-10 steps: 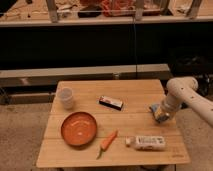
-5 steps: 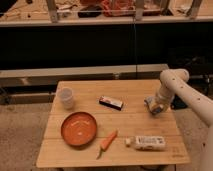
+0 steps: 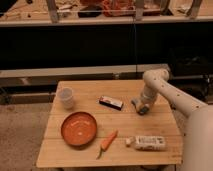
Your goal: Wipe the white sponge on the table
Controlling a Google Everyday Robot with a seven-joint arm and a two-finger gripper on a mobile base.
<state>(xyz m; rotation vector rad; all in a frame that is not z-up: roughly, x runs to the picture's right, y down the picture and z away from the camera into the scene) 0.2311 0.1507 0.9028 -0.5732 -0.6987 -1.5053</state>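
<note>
The white sponge [image 3: 135, 104] shows as a small pale block on the right part of the light wooden table [image 3: 125, 120], mostly covered by my gripper [image 3: 142, 108]. The gripper points down from the white arm [image 3: 165, 87], which comes in from the right. It presses on the sponge at the table top and is part open.
A black-and-white bar [image 3: 111, 102] lies just left of the sponge. A pale cup [image 3: 66, 97] stands at the back left and an orange plate [image 3: 79, 128] at the front left. A carrot [image 3: 107, 141] and a long white labelled bottle [image 3: 149, 143] lie near the front edge.
My gripper has slid with the sponge towards the left and the back of the table, from near the right edge to beside the bar. Nothing else moved.
</note>
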